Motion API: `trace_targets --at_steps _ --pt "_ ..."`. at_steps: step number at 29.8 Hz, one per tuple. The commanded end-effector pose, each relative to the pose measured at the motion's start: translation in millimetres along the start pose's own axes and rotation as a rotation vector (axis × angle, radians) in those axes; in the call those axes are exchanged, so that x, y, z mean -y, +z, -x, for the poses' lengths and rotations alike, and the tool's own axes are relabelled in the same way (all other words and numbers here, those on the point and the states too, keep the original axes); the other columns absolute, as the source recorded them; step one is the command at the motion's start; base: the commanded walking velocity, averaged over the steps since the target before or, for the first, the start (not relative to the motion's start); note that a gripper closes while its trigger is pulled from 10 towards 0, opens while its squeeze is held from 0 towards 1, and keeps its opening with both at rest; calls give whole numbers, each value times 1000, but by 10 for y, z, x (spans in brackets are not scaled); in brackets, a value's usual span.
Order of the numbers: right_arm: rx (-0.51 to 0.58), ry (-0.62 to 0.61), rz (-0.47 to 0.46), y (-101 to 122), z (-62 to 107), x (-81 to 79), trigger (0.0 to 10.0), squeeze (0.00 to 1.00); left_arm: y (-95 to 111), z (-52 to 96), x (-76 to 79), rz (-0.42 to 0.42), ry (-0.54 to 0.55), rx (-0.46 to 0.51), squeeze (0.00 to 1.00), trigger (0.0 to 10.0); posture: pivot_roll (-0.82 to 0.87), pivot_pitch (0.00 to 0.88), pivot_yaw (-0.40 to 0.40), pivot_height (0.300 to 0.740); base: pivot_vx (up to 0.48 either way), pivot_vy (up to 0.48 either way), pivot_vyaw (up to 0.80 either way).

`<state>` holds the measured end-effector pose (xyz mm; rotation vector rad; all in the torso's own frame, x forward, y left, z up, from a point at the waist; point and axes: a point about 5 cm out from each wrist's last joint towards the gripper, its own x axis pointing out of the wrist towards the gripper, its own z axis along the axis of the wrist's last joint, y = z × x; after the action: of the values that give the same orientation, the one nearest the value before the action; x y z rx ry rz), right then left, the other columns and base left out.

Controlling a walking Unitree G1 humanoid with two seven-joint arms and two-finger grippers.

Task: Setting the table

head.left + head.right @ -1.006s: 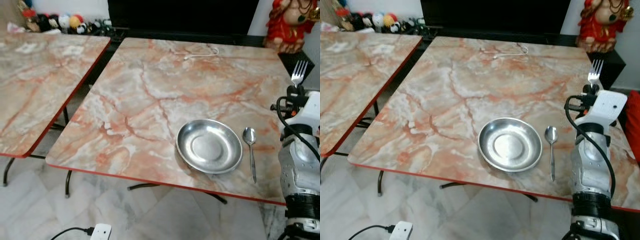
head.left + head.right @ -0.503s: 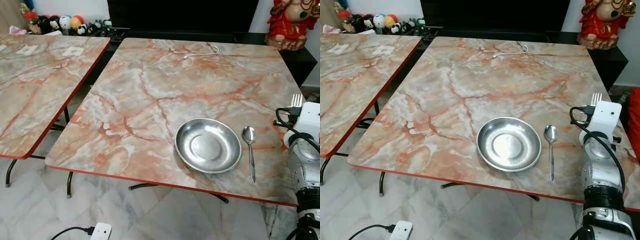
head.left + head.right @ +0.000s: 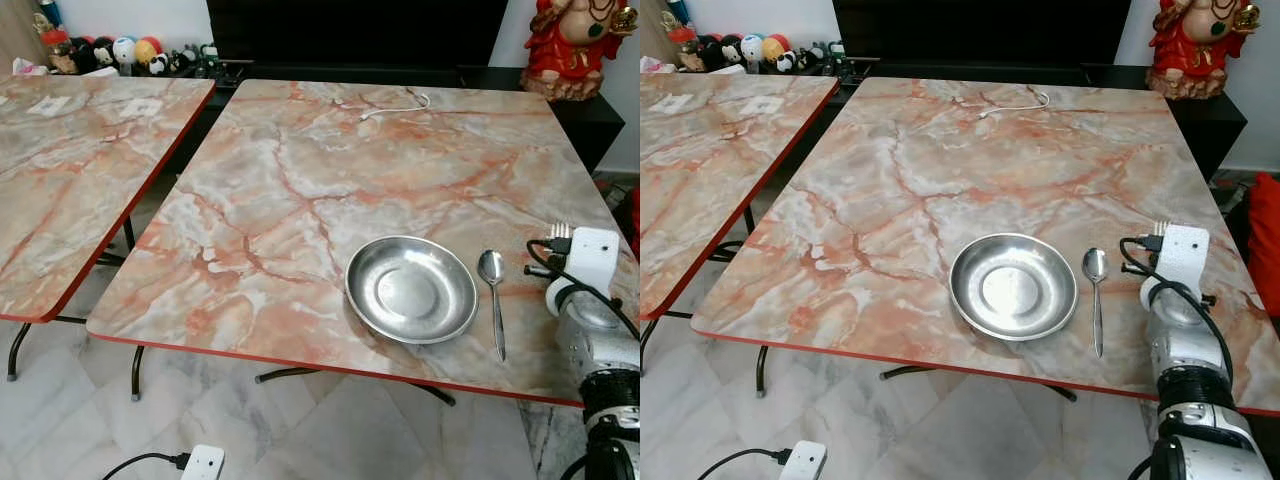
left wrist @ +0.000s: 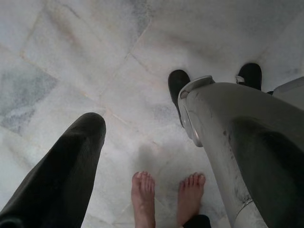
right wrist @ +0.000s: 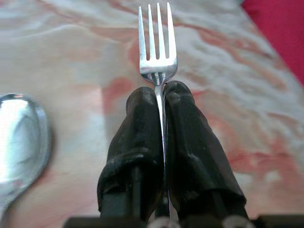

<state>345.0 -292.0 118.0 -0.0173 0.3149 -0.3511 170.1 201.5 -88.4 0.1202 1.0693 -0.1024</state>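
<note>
Nearest the camera, the right arm [image 3: 1185, 370] rises from below the near edge of the table [image 3: 300, 190], bent so that its wrist box stands over the tabletop near the right edge. The right gripper [image 5: 162, 92] has both black fingers [image 5: 137, 128] pressed together on the neck of a fork [image 5: 157, 42], whose tines stick out past the fingertips and point away over the marble top. From the head views only the tips of the tines [image 3: 1161, 226] peek above the wrist box. The fork is held above the table, just to the right of the spoon [image 3: 1096, 298].

The spoon lies flat with its bowl away from the robot and its handle toward the near edge. Just beside it on the left sits a round metal plate [image 3: 412, 290], not touching it.

The left gripper [image 4: 142, 137] hangs low over the tiled floor [image 4: 85, 57], its fingers spread wide and holding nothing; a person's bare feet [image 4: 166, 194] stand on the tiles below it.

Farther off, a white cable [image 3: 395, 104] lies near the far edge of the table. A second table [image 3: 70, 170] stands to the left, and a red figurine [image 3: 570, 45] stands beyond the far right corner.
</note>
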Motion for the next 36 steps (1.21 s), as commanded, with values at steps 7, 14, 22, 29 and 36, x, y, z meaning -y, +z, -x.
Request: trace_targets --at_steps 7,14,22,29,36 --pt "-13 59 -4 -21 -33 -98 10000 0 -85 14 -34 -14 3 -35 0 10000 59 46 25 740 0 0 0" --pt "-32 73 10 -63 -34 -104 10000 0 -93 17 -47 -17 3 -39 0 10000 59 43 29 740 0 0 0" --pt "-48 87 1 -141 -26 -146 10000 0 -92 19 -57 -16 3 -37 0 10000 58 46 32 740 0 0 0" --pt "-48 100 -3 -199 6 -201 10000 0 -90 18 -48 -18 -3 -38 0 10000 54 47 32 740 0 0 0" --pt "-56 93 0 -234 11 -195 10000 0 -91 17 -42 -24 -8 -41 0 10000 56 46 30 740 0 0 0"
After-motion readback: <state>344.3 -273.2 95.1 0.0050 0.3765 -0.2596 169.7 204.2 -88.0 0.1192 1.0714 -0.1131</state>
